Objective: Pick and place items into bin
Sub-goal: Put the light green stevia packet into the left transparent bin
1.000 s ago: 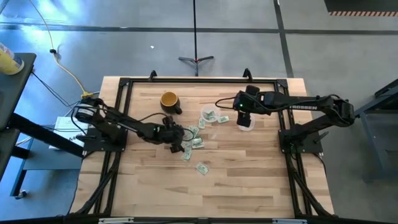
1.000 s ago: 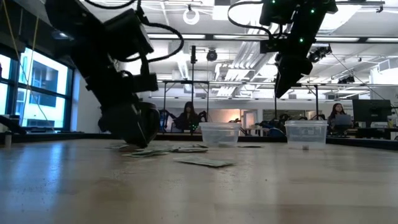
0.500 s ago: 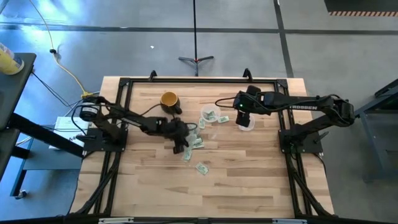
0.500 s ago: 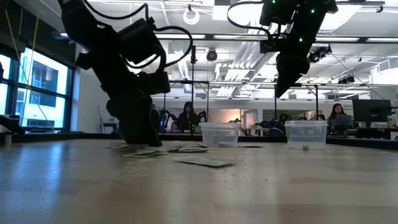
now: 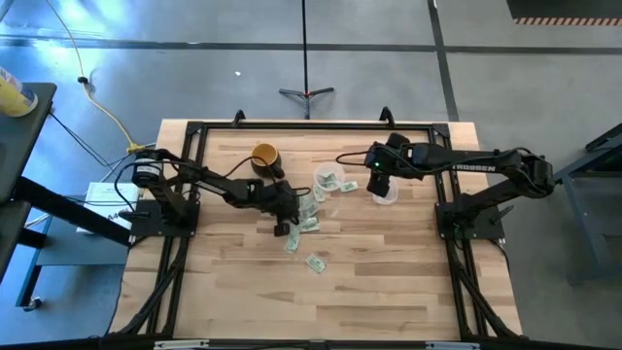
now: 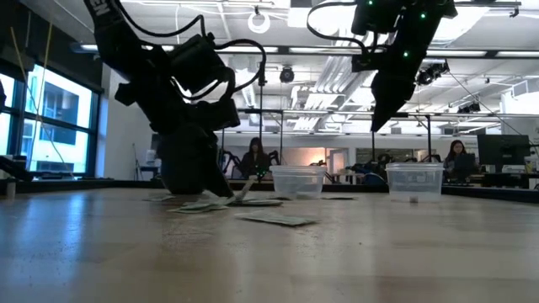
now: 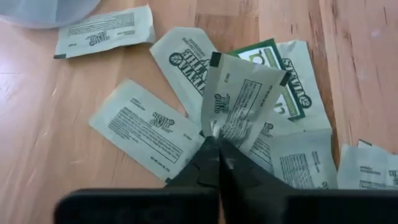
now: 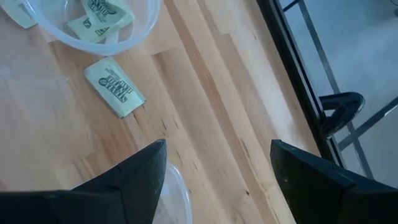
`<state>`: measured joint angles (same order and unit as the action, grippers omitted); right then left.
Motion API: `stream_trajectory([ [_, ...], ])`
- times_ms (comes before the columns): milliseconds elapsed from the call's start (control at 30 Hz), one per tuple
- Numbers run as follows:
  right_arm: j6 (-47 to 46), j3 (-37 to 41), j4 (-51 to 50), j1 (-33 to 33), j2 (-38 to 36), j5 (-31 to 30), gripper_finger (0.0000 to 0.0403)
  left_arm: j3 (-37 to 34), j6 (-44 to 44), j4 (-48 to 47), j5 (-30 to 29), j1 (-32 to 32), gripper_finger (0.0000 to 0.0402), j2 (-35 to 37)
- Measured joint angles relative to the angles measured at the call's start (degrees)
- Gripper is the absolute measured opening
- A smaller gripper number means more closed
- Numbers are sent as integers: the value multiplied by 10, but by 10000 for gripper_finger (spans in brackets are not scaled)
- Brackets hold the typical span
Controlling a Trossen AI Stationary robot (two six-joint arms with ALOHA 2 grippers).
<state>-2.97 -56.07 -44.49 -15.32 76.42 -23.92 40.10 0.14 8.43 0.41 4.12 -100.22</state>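
1. The left gripper (image 6: 226,190) comes down from the upper left on a bulky dark arm; its tip sits at the table (image 6: 269,252), pinching one slip (image 6: 245,188) that tilts up off the wood.
2. Other slips (image 6: 274,219) lie flat just beside it.
3. The bin (image 6: 297,182) stands farther back, near the slips; a second clear container (image 6: 413,181) stands well apart to its right.
4. The right gripper (image 6: 381,120) hangs high above the table, fingers parted, holding nothing.
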Motion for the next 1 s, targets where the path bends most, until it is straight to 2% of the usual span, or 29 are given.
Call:
stream_trajectory([
  [133,-3,0,0,0,0,0,277,22,-22,-45,-8,3,25,11],
  [267,-3,0,5,0,0,-5,277,79,-19,-172,-3,3,24,42],
  [400,-2,0,13,0,0,-17,277,156,15,-242,-29,4,22,87],
  [500,-3,0,16,1,0,-24,277,201,54,-259,-55,8,22,92],
  [600,-19,0,13,12,-6,-30,277,238,90,-240,-58,26,22,93],
  [700,-33,0,8,31,-25,-52,277,244,115,-214,-56,61,22,70],
  [867,-84,0,-36,57,-60,-93,277,245,124,-121,10,123,22,13],
  [1000,-143,0,-93,67,-81,-102,277,249,133,-87,57,142,22,-39],
])
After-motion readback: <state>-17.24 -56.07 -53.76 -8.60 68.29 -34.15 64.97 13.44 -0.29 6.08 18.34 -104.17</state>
